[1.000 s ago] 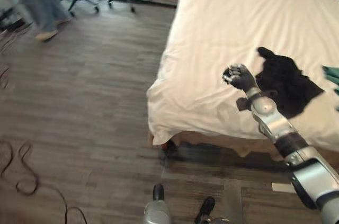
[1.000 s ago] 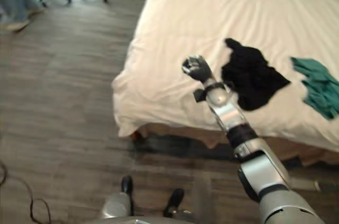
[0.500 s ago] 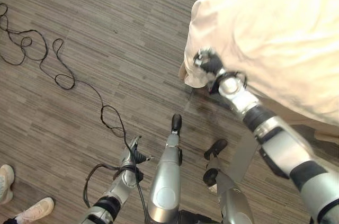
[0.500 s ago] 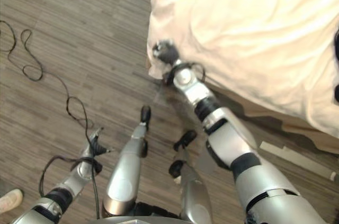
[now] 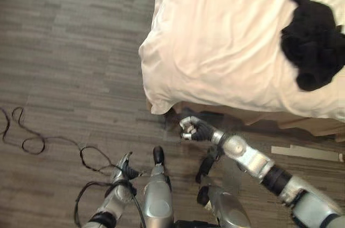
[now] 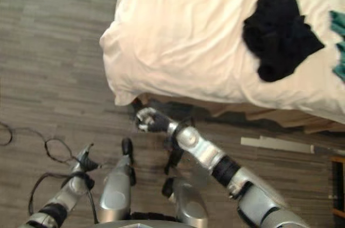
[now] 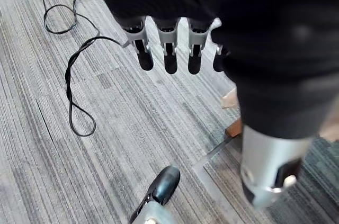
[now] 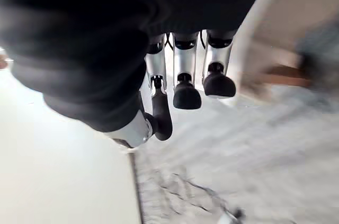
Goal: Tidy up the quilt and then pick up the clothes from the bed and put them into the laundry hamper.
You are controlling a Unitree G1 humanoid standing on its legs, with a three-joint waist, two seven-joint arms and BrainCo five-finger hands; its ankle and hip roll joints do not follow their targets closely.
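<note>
The quilt point(image 5: 215, 50) lies fairly smooth; black clothes point(image 5: 312, 45) remain upper right on it. The right hand point(image 5: 195, 129), curled and empty, hangs at centre; the left hand point(image 7: 169, 49) is loosely extended.

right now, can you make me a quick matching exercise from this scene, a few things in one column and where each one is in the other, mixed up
Things:
1. black garment
2. teal garment
3. right hand
4. left hand

Places:
A. low over the floor, down by the robot's left side
B. at the far right of the bed, cut off by the edge of the right eye view
C. just below the overhanging corner of the quilt
D. bunched on top of the white quilt, in from its edge

Pairs: 1-D, 2-B, 3-C, 4-A
</note>
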